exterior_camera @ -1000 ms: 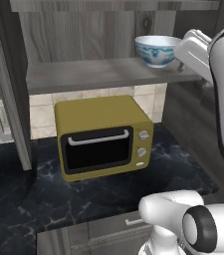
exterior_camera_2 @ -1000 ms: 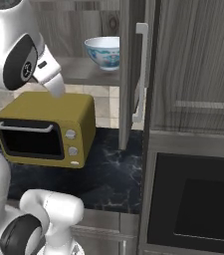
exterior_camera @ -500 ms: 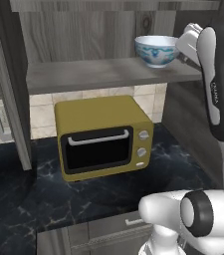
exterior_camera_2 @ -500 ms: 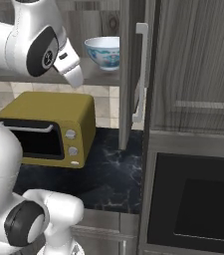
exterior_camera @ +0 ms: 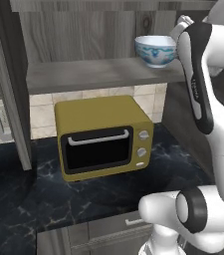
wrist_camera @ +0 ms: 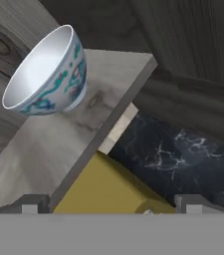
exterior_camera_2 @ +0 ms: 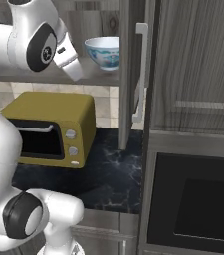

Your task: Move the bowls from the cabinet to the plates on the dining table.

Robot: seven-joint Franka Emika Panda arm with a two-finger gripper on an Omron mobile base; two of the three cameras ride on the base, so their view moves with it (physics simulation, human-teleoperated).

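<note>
While the end effector (wrist_camera: 108, 204) gapes empty, a blue-patterned white bowl (wrist_camera: 48, 73) stands upright.

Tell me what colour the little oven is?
The toaster oven is mustard yellow with a black door, clearest in the left base view.

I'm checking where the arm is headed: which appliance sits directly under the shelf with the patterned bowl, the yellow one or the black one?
The yellow toaster oven, standing on the marble counter below the blue-patterned bowl. The black built-in oven sits lower, off to the right.
</note>
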